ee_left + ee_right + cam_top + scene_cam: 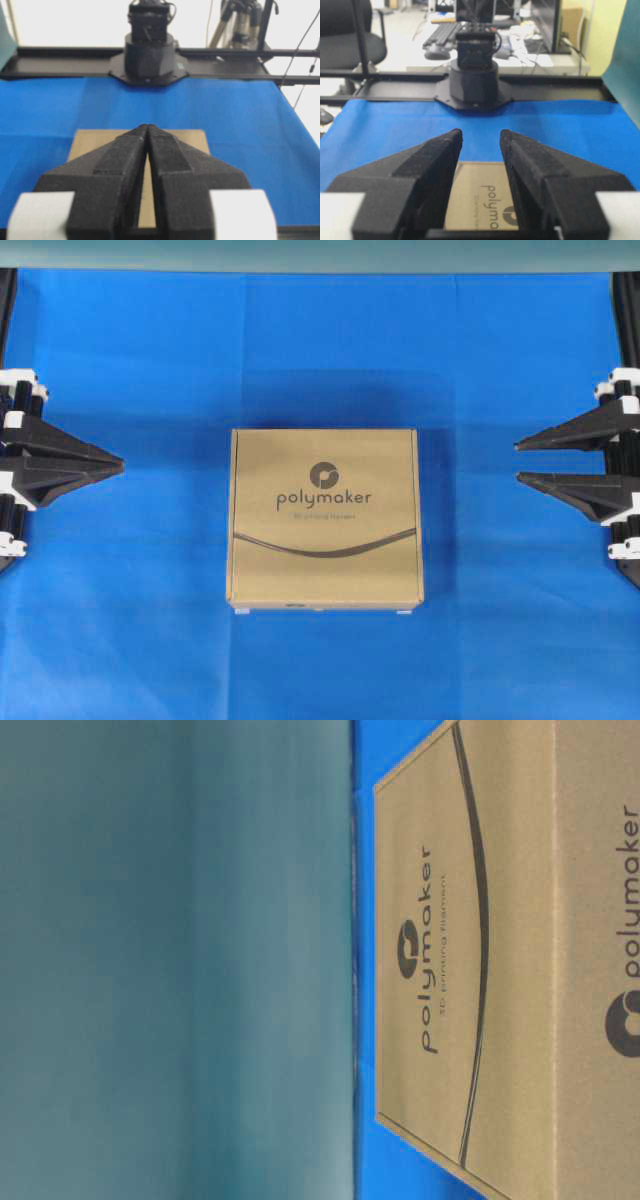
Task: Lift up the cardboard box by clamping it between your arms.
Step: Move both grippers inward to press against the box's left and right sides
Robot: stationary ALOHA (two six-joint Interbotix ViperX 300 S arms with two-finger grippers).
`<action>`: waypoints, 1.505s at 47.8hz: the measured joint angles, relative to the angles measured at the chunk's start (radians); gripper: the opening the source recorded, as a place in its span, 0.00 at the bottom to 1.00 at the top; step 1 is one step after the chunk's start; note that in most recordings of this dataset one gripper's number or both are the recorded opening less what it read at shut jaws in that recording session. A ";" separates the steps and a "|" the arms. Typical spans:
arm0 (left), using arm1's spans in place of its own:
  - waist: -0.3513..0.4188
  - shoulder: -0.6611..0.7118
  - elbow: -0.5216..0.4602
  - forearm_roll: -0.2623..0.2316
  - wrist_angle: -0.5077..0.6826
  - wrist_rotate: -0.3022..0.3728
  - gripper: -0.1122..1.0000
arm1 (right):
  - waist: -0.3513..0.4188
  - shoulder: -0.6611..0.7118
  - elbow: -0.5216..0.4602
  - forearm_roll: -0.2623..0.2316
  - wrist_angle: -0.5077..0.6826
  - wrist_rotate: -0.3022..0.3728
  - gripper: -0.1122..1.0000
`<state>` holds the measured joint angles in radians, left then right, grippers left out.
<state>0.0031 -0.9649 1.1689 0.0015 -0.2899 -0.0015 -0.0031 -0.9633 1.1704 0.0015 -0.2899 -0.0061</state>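
You see a table covered with a bright blue cloth (150, 360), which shows faint fold lines and lies mostly flat. On the middle of it rests one flat, nearly square brown cardboard box (325, 515), lying with its printed face up: a dark round logo, the word "polymaker" and a curved dark line. The cloth shows on all four sides of the box.

In the left wrist view we lose most of the cardboard box (180, 137) behind the left gripper (146, 129); only its far edge and a sliver between the fingers show. The right gripper (480, 137) likewise covers the box's sides, cutting "polymaker" short. At table level the box runs off the right edge, its small print readable.
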 measured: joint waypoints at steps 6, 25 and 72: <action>0.008 0.043 -0.020 0.012 0.083 -0.012 0.10 | 0.000 0.015 -0.002 0.023 0.075 0.006 0.16; 0.020 0.216 -0.132 0.017 0.442 -0.014 0.10 | -0.017 0.236 -0.160 0.040 0.749 0.011 0.11; 0.017 0.623 -0.250 0.017 0.629 -0.031 0.89 | -0.046 0.611 -0.224 0.011 0.844 0.009 0.99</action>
<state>0.0199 -0.3421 0.9189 0.0184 0.3390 -0.0322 -0.0491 -0.3528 0.9465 0.0123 0.5538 0.0031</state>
